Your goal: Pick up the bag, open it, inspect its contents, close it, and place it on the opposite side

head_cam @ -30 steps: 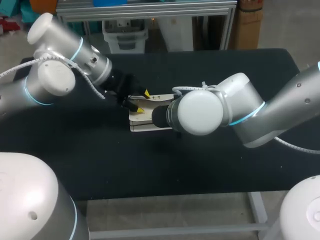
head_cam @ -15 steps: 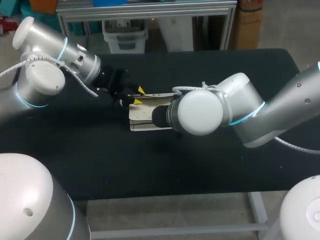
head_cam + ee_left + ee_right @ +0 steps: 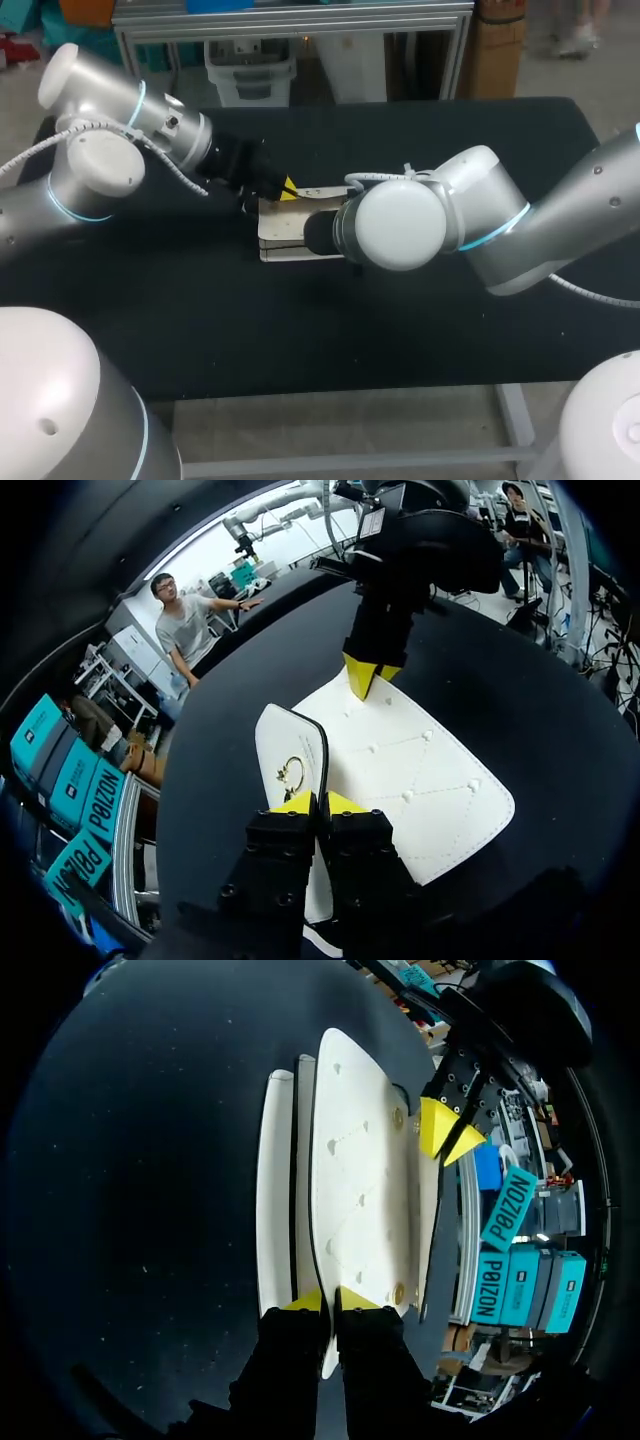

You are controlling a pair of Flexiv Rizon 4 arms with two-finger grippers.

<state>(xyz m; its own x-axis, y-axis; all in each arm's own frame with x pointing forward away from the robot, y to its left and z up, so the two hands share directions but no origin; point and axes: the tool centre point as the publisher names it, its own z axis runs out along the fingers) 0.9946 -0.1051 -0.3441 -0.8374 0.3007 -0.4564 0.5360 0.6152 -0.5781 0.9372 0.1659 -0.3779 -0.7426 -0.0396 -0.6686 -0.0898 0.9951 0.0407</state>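
Black table (image 3: 450, 330), white bag (image 3: 285, 240), left tool (image 3: 318, 801) and right tool (image 3: 329, 1300) clamped on opposite edges

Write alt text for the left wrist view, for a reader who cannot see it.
A white bag lies on a black table, its near edge pinched between the yellow tips of the left claw. The right claw holds the bag's far edge.

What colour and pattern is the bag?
The bag is white with diamond quilting; clearest in the left wrist view.
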